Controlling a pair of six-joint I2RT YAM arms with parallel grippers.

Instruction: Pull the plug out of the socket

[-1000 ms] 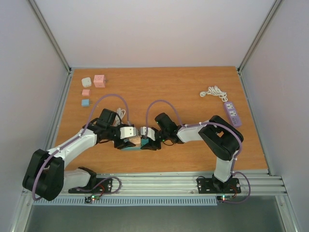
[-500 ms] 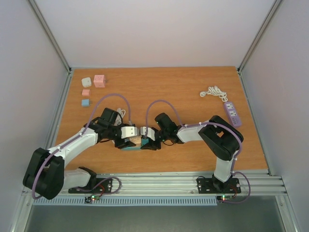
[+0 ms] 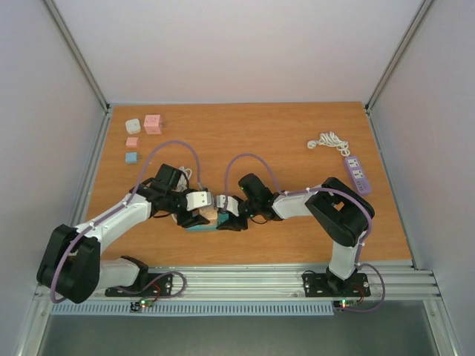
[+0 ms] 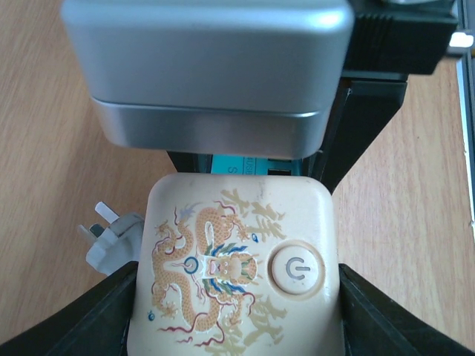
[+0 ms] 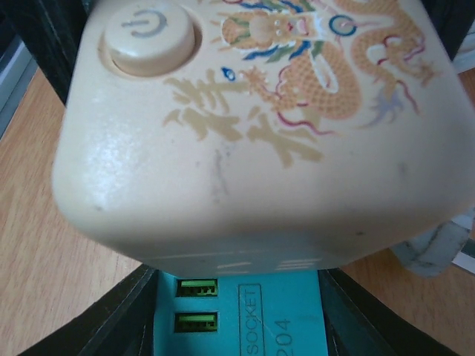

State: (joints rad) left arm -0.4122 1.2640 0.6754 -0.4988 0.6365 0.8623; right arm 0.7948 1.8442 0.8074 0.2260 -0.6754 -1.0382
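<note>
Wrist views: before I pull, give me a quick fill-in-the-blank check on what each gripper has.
1. The left gripper clamps the cream cube printed with a ____.
2. The right gripper clamps the teal socket block, which shows ____ green USB ports.
3. The cube carries one round ____ button.
Missing: dragon; two; power.

The cube adapter [image 4: 237,252] is showing a cream shell printed with a gold dragon touched with blue, red and green, plus gold characters, and the socket block [image 5: 245,311] is showing teal with two bright green ports and dark lettering. Against the orange-brown wood-grain worktop [image 3: 282,141], a big pink cube [image 3: 153,124], a small pink cube [image 3: 132,142], a white cube [image 3: 133,125] and a pale blue cube [image 3: 131,157] are standing out. The power strip [image 3: 357,173] is showing lilac, its cord [image 3: 329,141] white.
</note>
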